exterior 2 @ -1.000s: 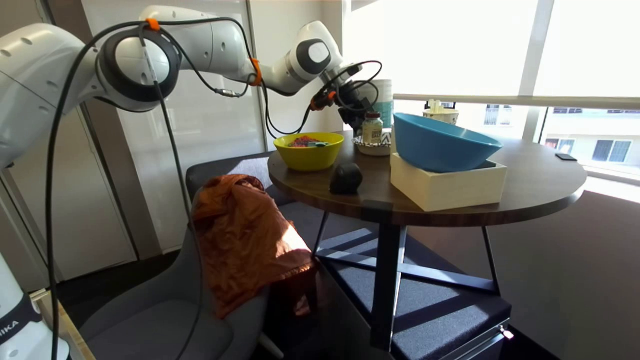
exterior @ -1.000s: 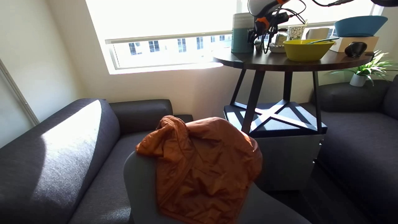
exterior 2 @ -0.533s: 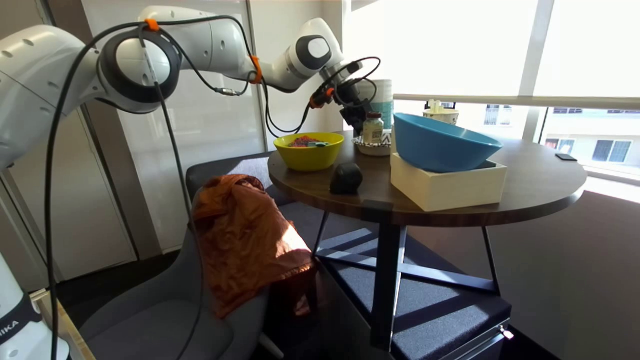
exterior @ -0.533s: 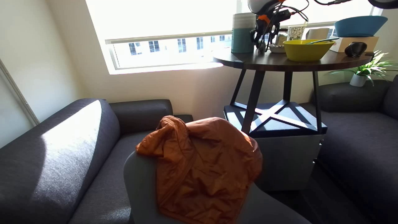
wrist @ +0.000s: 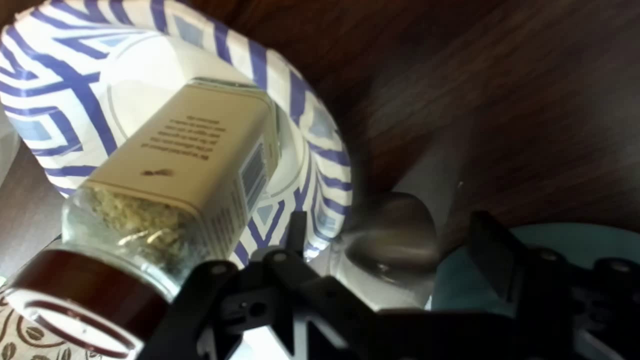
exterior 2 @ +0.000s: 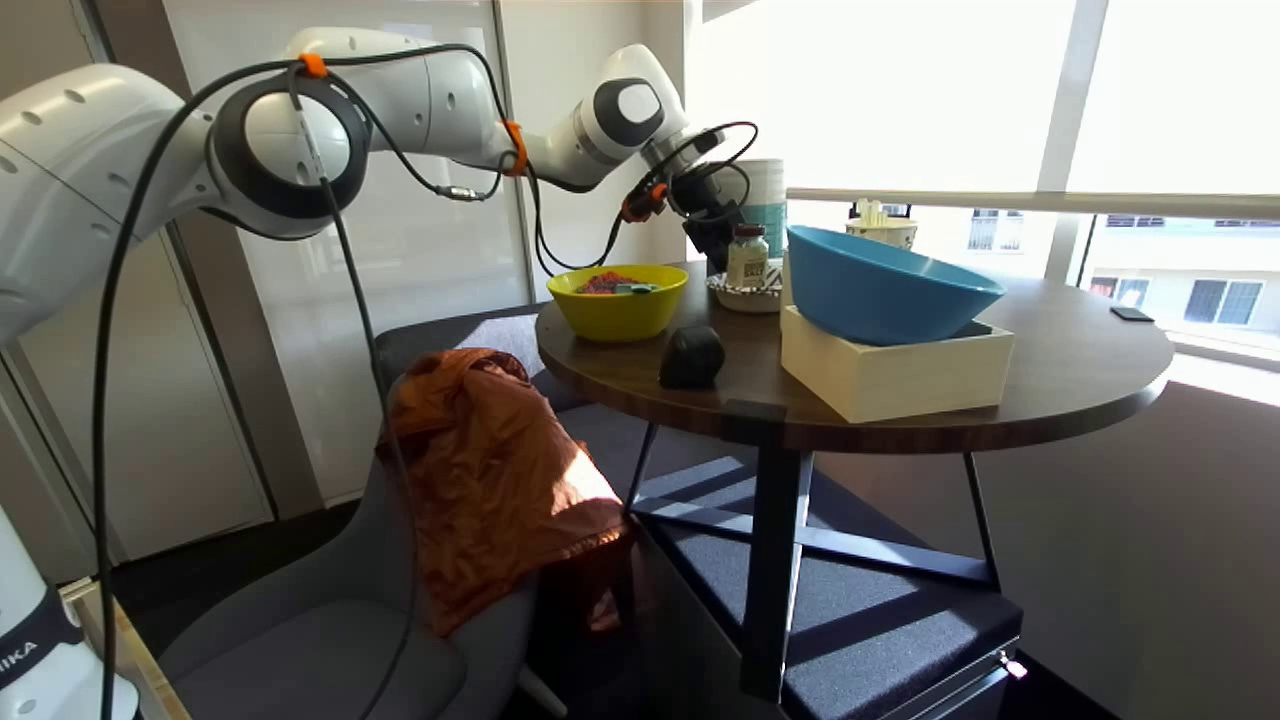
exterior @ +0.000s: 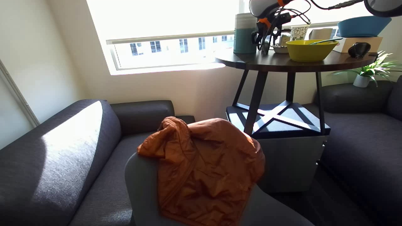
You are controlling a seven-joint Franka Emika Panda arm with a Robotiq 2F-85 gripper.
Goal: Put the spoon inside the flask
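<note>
The flask is a tall pale-topped, blue-grey cylinder standing on the table; it also shows behind the gripper in an exterior view and at the lower right of the wrist view. My gripper is low between the flask and a paper bowl, with its fingers apart; it shows in both exterior views. Between the fingers is a dark, shiny rounded thing, which looks like a spoon's bowl; its handle is hidden. A teal utensil handle rests over the yellow bowl's rim.
The patterned paper bowl beside the left finger holds a brown-lidded jar. The yellow bowl, a black object and a blue bowl on a wooden box stand on the round table. A patterned cup stands behind.
My gripper has shifted slightly away from the flask, toward the jar. The arm's elbow has come down a little. The jar and paper bowl have moved very slightly.
</note>
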